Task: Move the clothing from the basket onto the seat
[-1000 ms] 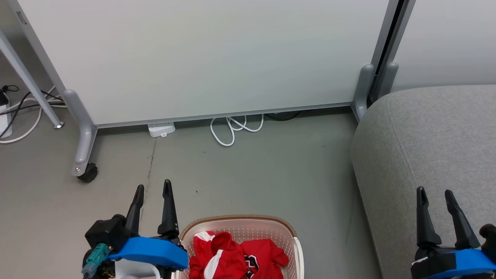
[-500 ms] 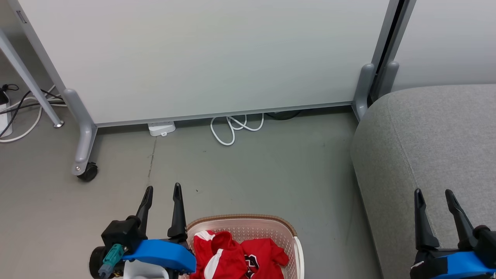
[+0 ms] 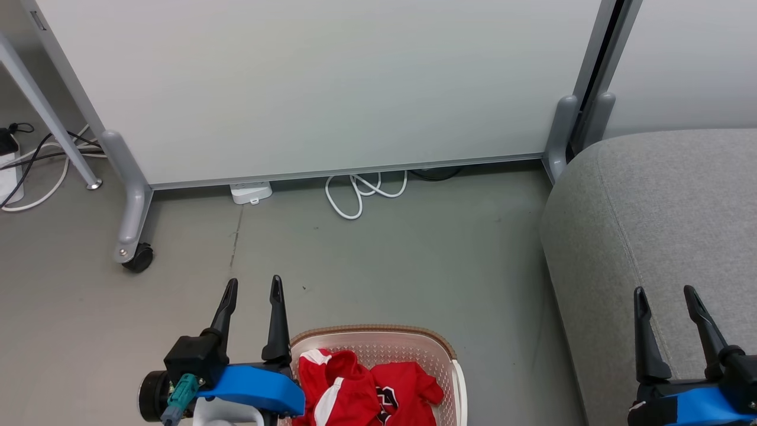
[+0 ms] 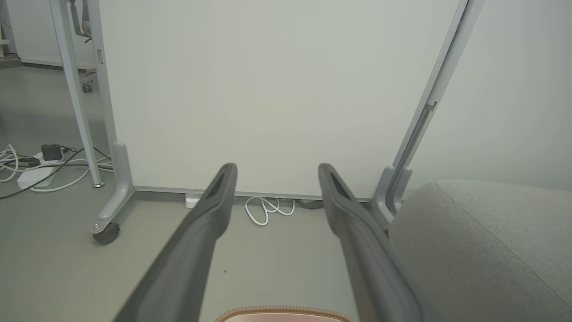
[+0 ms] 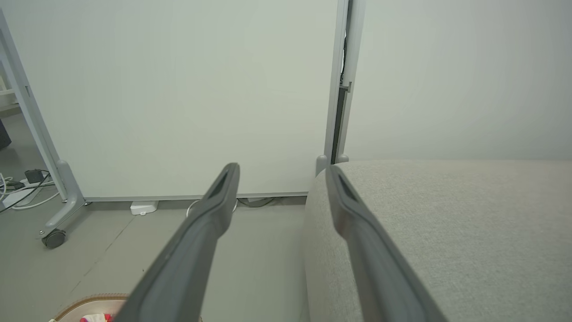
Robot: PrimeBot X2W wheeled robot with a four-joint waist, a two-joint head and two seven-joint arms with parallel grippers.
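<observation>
Red clothing (image 3: 361, 390) with white panels and a black-and-white logo lies crumpled in the cream perforated basket (image 3: 414, 346) on the floor at the bottom centre of the head view. The basket's brown rim (image 4: 286, 311) peeks into the left wrist view; its corner with a scrap of red (image 5: 89, 313) appears in the right wrist view. My left gripper (image 3: 253, 289) hangs open and empty just left of the basket's far corner. The grey seat (image 3: 656, 219) is on the right, and my right gripper (image 3: 665, 294) stands open above it, holding nothing.
A pale partition panel (image 3: 319, 89) on castor feet (image 3: 137, 258) closes off the far side. A white cable loop (image 3: 358, 195) and a white power strip (image 3: 251, 192) lie at its base, with more cables (image 3: 35, 160) at far left. Grey floor (image 3: 414, 260) separates basket and partition.
My left gripper has shifted right, toward the basket's far-left corner. The head camera has moved slightly, so the scene sits a little further right. The right gripper is nearly unmoved.
</observation>
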